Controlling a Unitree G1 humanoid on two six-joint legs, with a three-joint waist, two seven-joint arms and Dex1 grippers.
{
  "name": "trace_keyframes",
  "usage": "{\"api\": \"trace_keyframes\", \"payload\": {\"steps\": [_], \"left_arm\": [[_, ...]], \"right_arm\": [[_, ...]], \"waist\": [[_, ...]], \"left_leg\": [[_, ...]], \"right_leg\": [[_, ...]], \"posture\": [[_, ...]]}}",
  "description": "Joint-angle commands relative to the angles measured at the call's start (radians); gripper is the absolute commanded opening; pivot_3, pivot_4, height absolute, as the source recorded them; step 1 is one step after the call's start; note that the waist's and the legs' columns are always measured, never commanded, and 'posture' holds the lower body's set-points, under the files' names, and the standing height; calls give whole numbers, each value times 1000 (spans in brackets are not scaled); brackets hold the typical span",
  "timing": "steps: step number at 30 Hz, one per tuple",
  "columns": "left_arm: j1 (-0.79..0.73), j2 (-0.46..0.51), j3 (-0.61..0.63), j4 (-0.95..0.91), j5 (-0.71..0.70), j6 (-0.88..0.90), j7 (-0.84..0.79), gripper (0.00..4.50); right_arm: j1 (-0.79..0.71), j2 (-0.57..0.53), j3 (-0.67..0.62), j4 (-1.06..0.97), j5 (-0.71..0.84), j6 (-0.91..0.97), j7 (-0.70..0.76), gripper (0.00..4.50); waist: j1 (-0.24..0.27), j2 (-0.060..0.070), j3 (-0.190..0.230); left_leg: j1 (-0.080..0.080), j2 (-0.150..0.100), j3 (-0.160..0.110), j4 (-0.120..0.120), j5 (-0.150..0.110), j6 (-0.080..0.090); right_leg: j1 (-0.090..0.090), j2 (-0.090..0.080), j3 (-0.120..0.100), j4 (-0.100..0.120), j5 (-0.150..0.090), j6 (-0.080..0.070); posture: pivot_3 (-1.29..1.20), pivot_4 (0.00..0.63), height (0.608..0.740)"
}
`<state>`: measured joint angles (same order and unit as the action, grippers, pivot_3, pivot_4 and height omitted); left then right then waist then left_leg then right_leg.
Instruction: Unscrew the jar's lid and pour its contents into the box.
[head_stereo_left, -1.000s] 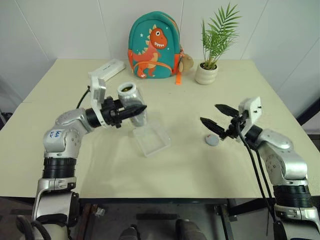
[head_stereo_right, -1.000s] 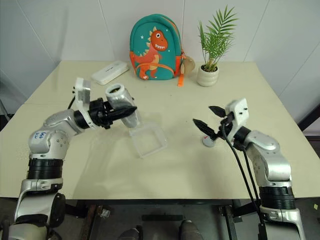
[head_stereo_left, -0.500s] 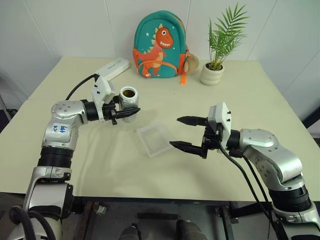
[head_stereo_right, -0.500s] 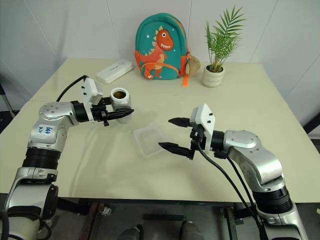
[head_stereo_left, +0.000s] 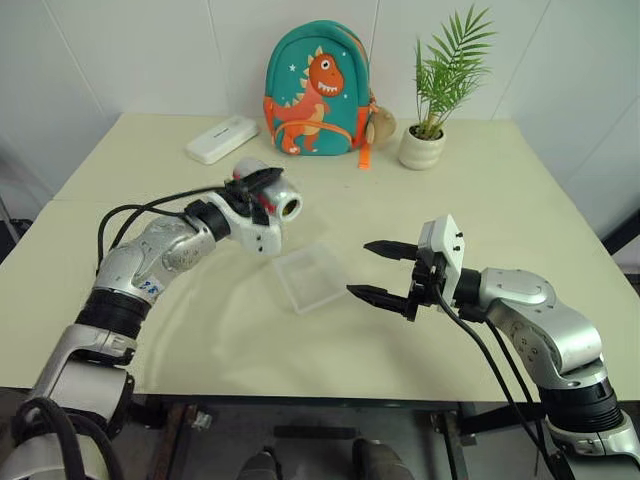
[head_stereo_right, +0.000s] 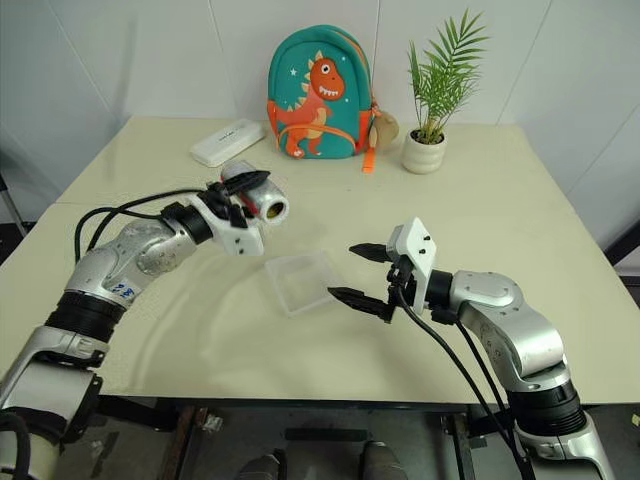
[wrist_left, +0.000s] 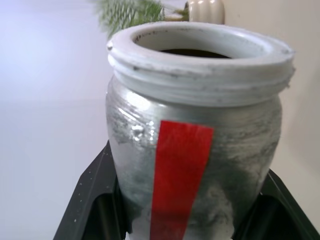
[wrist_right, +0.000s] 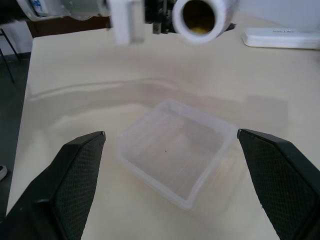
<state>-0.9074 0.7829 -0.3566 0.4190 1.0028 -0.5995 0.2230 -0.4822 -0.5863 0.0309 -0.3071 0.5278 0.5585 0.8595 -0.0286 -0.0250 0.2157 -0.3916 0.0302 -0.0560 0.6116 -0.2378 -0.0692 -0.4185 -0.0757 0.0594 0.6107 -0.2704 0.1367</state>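
Pouring is the step in hand: the left claw (head_stereo_left: 262, 190) grips the jar (head_stereo_left: 272, 200), lidless and tipped on its side, up and left of the box (head_stereo_left: 311, 277). The right claw (head_stereo_left: 378, 270), spread and empty, hovers just beside the box. Next, the jar mouth needs carrying over the box and tipping lower

A pale cream tabletop (head_stereo_left: 500, 200) carries a shallow clear plastic box (head_stereo_left: 311, 277) near its middle. Along the far edge stand a flat white oblong case (head_stereo_left: 221, 138), a teal dinosaur backpack (head_stereo_left: 318, 90) and a potted green plant (head_stereo_left: 428, 120)
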Motion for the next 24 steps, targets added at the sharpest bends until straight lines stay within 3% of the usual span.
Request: {"api": "trace_keyframes", "payload": {"steps": [1,6,16,21,24], "left_arm": [[-14,29,-38,-43,234,129,285,1958],[-16,9,-100,-11,336,188,480,1958],[-6,16,-155,-18,377,231,494,1958],[-5,28,-143,-28,331,198,471,1958],[-8,36,-99,7,161,85,359,1958]], "right_arm": [[12,15,-21,-21,-2,-31,-17,4447],[18,37,-29,-25,-1,-34,-50,4447],[22,47,-27,-21,4,-36,-67,4447],[25,51,-25,-21,5,-38,-68,4447],[27,50,-27,-20,4,-41,-66,4447]], "waist": [[3,0,0],[4,0,0],[1,0,0],[2,0,0],[2,0,0]], "left_leg": [[0,0,0,0,0,0],[-1,0,0,1,0,0],[0,0,0,1,0,0],[0,0,0,1,0,0],[0,0,0,1,0,0]], "right_leg": [[0,0,0,0,0,0],[0,0,0,1,0,1],[0,0,0,1,0,0],[0,0,0,1,0,0],[0,0,0,1,0,0]], "posture": [[0,150,740],[0,150,740],[0,150,740],[0,150,740],[0,150,740]]}}
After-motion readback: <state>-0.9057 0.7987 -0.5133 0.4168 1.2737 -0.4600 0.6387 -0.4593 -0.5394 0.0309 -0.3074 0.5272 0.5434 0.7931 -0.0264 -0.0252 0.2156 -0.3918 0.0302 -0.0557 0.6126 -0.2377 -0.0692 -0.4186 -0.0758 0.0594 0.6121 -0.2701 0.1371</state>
